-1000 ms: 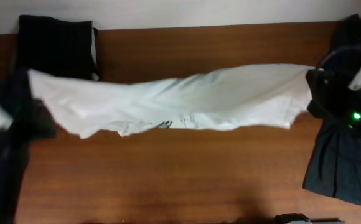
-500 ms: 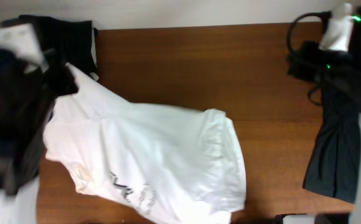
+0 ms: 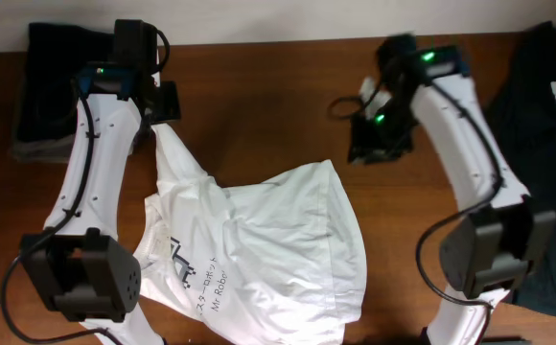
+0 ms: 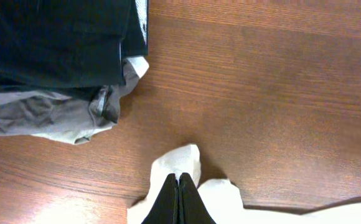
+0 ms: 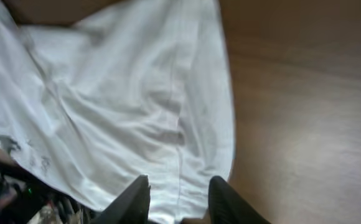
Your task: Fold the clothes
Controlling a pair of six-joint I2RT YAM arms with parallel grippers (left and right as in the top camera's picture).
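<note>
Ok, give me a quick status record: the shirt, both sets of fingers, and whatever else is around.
white T-shirt: crumpled heap, unfolded, print facing up
left fingers: shut on a shirt corner, beside folded black and grey garments
right fingers: open, empty, off the shirt
black T-shirt: far right

Overhead looks straight down on the surface (image 3: 259, 86); both wrist views, closer, share its white T-shirt (image 3: 268, 240).

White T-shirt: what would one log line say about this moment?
left hand: shut on white T-shirt edge | right hand: open, empty | fold state: crumpled, unfolded
</note>
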